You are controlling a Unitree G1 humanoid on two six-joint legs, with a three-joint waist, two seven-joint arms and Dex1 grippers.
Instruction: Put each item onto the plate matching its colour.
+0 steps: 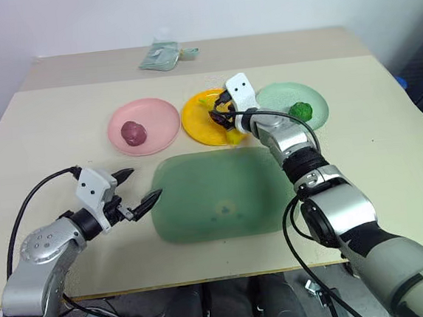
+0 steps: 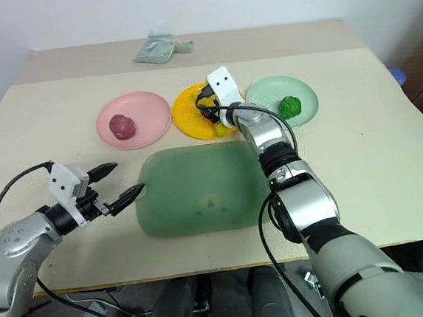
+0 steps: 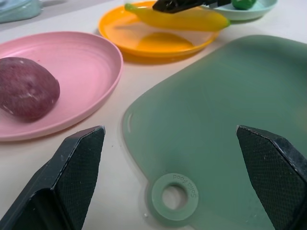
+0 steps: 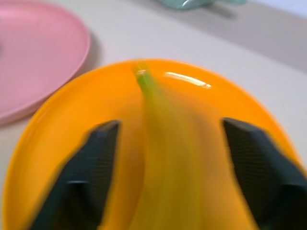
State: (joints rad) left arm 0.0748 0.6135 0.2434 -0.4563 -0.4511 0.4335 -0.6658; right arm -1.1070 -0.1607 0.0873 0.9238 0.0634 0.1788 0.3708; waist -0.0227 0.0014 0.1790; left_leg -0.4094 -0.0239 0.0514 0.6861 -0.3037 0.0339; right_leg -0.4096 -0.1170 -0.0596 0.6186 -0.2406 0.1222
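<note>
Three round plastic plates stand in one row toward the counter's (image 1: 38,129) far edge: the pink plate (image 1: 155,111) carries one dark maroon ball (image 1: 133,133); the yellow plate (image 1: 197,122) carries one long yellow toy banana (image 4: 168,158), lying between the spread fingers of the right pincer (image 4: 170,167), which grips nothing; the mint-green plate (image 1: 280,97) carries one bumpy green ball (image 1: 301,110); the left pincer (image 1: 136,190) gapes wide and empty at the left edge of the big green plastic board (image 1: 222,194).

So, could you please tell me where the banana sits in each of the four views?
Left eye: banana at the yellow plate's near rim, beneath the right arm.
Right eye: mostly hidden by that arm, same plate.
Left wrist: lying along the plate's far side.
Right wrist: centre, between the open right fingers.
Shared landmark: the yellow plate.
</note>
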